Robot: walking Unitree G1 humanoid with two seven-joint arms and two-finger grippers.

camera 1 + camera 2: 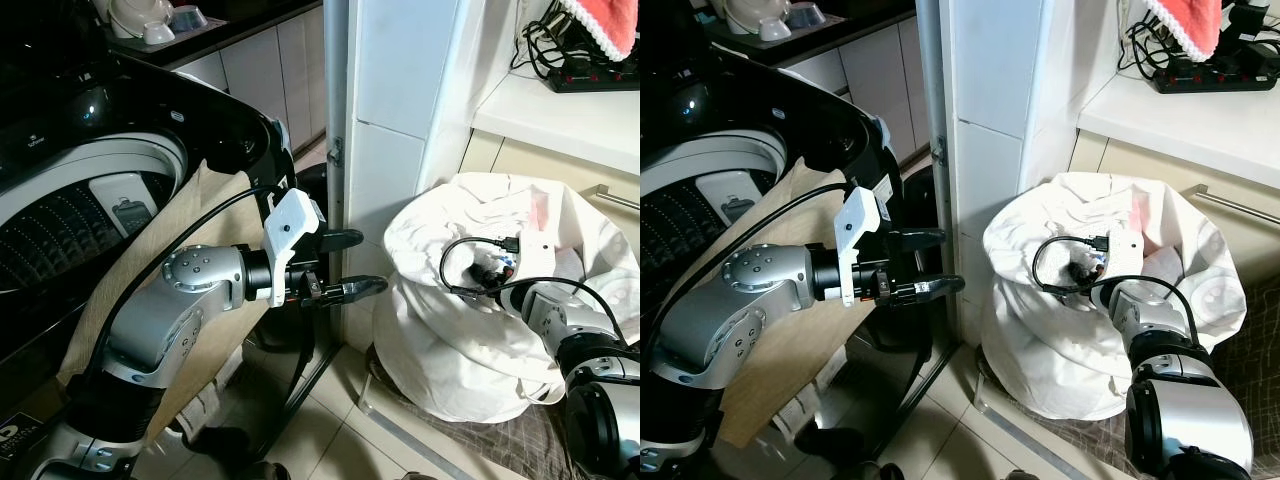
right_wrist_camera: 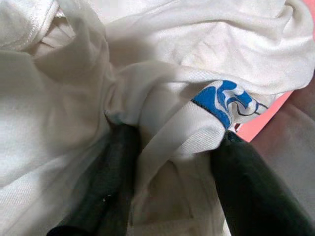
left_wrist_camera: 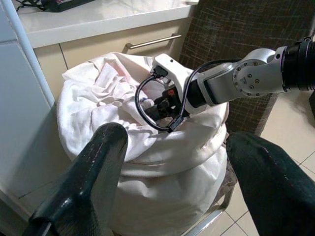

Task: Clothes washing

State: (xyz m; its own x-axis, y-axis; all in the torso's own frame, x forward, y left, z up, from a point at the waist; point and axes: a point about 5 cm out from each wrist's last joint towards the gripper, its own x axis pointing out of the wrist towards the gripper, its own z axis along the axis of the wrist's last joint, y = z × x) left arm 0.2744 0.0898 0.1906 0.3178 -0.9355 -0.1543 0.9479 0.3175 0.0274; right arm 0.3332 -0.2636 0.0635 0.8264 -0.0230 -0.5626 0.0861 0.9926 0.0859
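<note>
A soft, light white cloth with a blue print (image 2: 224, 105) is straddled, not yet clamped, by the right pincer (image 2: 170, 162), best pinched at that bunched fold, while the left pincer (image 1: 350, 264) is held apart.

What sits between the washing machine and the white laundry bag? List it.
Between the washing machine and the white laundry bag, the left eye view shows the left gripper, open in mid-air, a beige board leaning against the machine's front, and a white tiled pillar.
</note>
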